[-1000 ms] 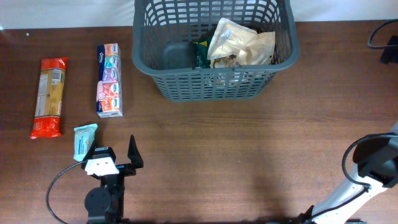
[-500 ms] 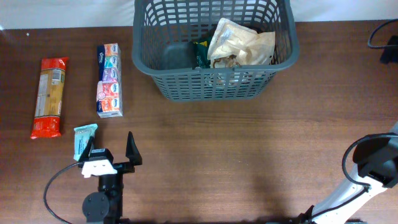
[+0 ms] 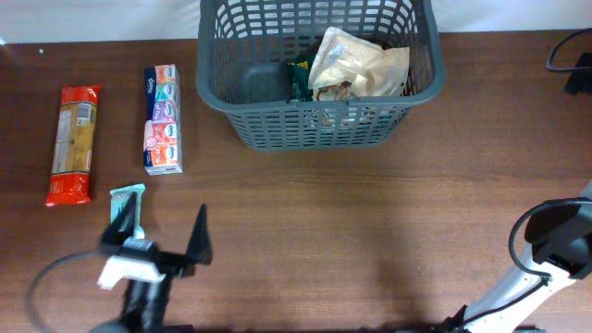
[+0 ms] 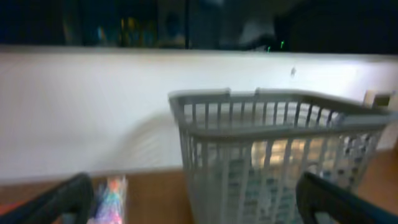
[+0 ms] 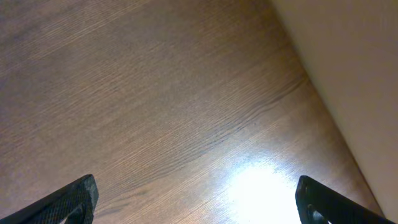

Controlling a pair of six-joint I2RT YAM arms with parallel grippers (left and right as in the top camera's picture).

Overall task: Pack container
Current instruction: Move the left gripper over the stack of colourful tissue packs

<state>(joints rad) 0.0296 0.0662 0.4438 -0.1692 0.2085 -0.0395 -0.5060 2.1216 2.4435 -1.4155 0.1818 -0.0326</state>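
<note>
The container (image 3: 277,129), a dark grey slotted basket, stands at the back centre of the table. Inside it lie a beige bag (image 3: 356,63) and a green packet (image 3: 298,81). My left gripper (image 3: 157,236) hangs open near the front left, empty, its left finger over the lower end of a small teal packet (image 3: 127,208). In the left wrist view the container (image 4: 273,162) stands ahead and to the right, blurred, between the wide fingers of the left gripper (image 4: 199,205). My right gripper (image 5: 196,202) is open over bare wood at the far right.
A red packet (image 3: 74,145) lies at the far left, and a long multi-colour pack (image 3: 163,118) lies beside it, left of the container. The same pack (image 4: 109,199) shows low in the left wrist view. The right arm's base and cable (image 3: 555,245) fill the front right corner.
My left gripper has shifted slightly left and toward the front edge and now looks blurred and larger, as if higher. The packets, the container and the right arm are as before.
</note>
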